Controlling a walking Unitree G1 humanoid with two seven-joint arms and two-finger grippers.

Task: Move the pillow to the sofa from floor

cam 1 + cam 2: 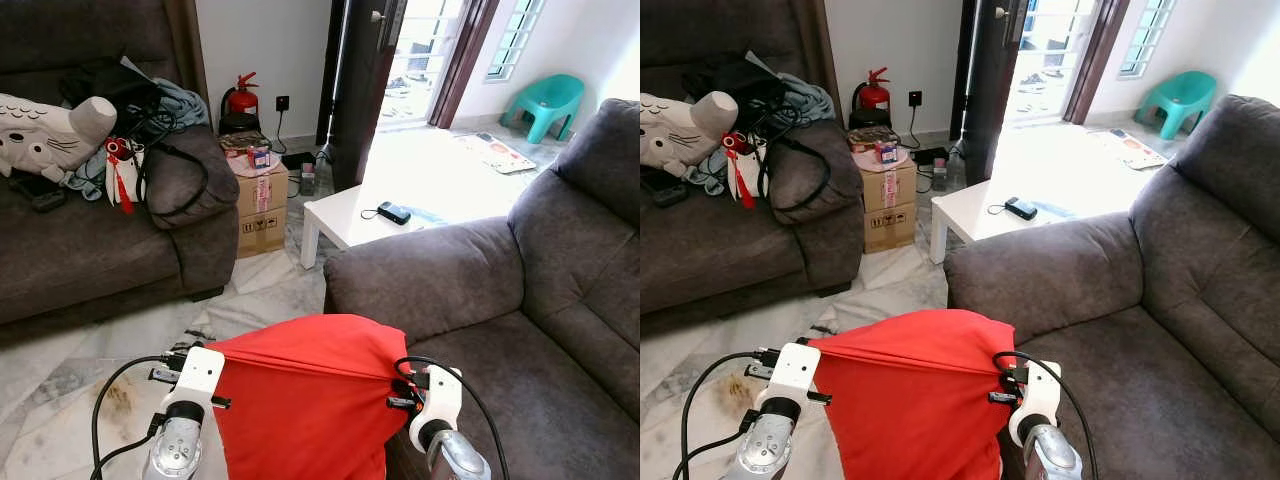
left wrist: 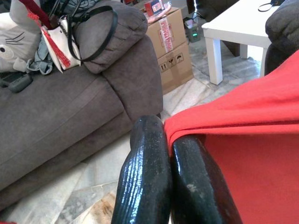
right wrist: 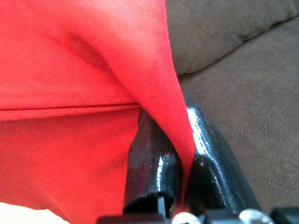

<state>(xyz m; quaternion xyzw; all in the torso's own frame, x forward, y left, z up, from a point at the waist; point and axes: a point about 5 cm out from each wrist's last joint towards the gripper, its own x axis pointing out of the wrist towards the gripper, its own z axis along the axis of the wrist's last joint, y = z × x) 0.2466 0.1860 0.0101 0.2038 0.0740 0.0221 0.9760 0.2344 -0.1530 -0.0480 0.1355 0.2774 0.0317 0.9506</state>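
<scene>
Pillow (image 1: 300,400), red, hangs at the bottom centre of the frame, lifted off the floor (image 1: 70,390) and stretched between both grippers. Left gripper (image 2: 164,140) has its fingers pressed together on the pillow's left corner; right gripper (image 3: 180,154) pinches a fold of red fabric at the right corner. Sofa (image 1: 520,330) fills the right of the frame, its seat just beside the pillow. To place it well, carry both arms rightward together, keeping the cloth taut and clear of the armrest (image 1: 430,275), then lower onto the seat before letting go.
</scene>
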